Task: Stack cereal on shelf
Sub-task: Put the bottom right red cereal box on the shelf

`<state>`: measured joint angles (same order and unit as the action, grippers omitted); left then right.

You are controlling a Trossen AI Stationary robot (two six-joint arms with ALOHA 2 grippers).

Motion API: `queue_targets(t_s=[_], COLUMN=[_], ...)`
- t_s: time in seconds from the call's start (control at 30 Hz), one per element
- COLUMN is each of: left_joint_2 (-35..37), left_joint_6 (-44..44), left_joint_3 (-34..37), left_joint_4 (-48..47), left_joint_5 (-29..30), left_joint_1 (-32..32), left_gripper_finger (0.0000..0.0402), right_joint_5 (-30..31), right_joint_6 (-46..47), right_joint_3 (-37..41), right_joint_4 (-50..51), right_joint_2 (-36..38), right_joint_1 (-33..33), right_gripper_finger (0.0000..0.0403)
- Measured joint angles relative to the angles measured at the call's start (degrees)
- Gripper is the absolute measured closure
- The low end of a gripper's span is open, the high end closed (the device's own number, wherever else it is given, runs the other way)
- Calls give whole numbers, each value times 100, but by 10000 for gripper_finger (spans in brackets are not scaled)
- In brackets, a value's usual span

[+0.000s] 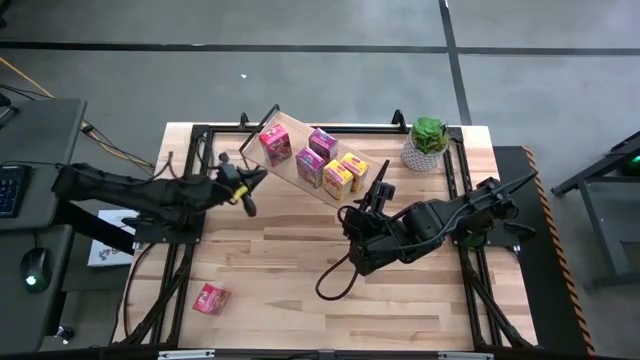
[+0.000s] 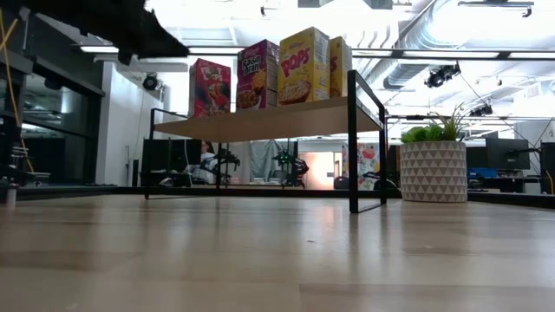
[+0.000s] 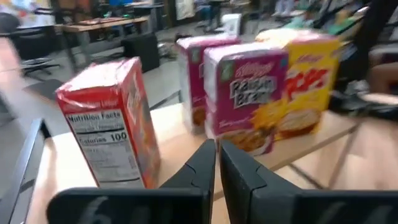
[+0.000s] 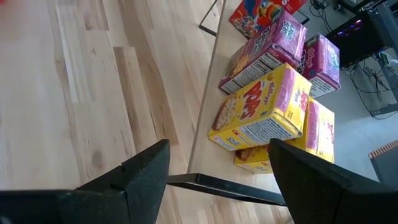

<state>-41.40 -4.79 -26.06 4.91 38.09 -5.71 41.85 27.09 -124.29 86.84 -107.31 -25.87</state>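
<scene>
Several cereal boxes stand upright on the shelf [image 1: 288,128] at the table's far middle: a red one [image 1: 274,143], two pink ones [image 1: 309,166] and two yellow ones [image 1: 352,165]. One more red box [image 1: 210,298] lies flat on the table near its left front corner. My left gripper [image 1: 247,200] is shut and empty just left of the shelf, level with the red box [image 3: 112,134] and the pink box [image 3: 249,93]. My right gripper [image 4: 217,171] hangs open above the table by the shelf's right end, facing the yellow box [image 4: 261,109].
A potted green plant [image 1: 428,143] in a white pot stands at the far right, just beyond the shelf's black wire end frame [image 2: 354,139]. A black cable [image 1: 335,280] loops on the table under my right arm. Bare tabletop stretches along the near side.
</scene>
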Motion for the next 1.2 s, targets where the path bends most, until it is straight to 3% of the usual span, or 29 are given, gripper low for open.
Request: queue_targets(t_s=[0.37,1.2], left_joint_2=[-1258,-2389], left_joint_6=[34,-54], left_joint_3=[0,0], left_joint_4=[649,1392], left_joint_5=[1206,1199], left_joint_1=[367,1608], left_gripper_finger=[401,401], right_joint_5=[-8,-2], right_joint_6=[-2,9], right_joint_3=[0,0], right_joint_4=[-52,-135], right_joint_2=[0,0], right_joint_1=[0,0], right_gripper_finger=[136,136])
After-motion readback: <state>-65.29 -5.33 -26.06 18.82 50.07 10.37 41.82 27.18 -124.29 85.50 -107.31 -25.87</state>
